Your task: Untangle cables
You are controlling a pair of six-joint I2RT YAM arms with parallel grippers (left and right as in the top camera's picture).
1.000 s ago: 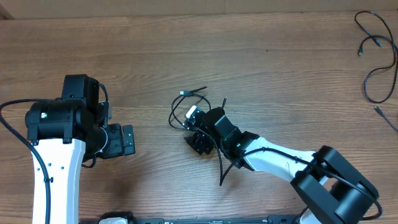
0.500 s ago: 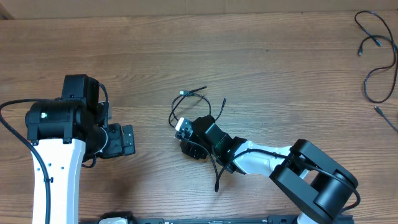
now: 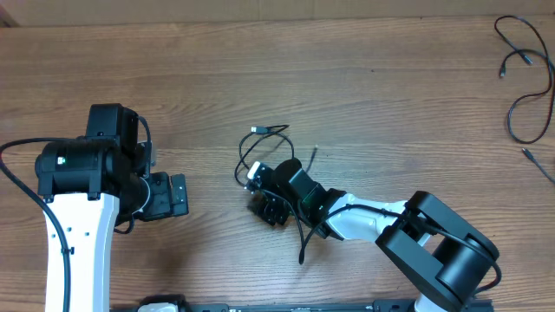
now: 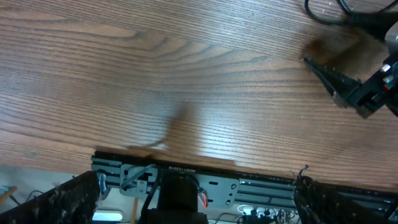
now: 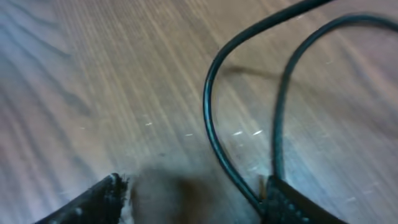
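Hovering low at table centre: right gripper (image 3: 267, 206), fingers parted, nothing clamped.
Tangled cables (image 3: 269, 131): small looped bundle on wooden table (image 3: 390, 87), just beyond right gripper; two strands beside one fingertip (image 5: 291, 202) in wrist view.
Loose cables (image 3: 509, 117): far right corner, well apart.
Left gripper (image 3: 178, 195): spread wide, empty, over bare wood.

Holds left gripper (image 3: 180, 195) spread wide at the left, fingers pointing down, with left arm (image 3: 78, 227) coming up from the bottom edge. Stretches right arm (image 3: 381, 221) from lower right toward centre, with right gripper (image 3: 257, 192) low and jaws partly apart.
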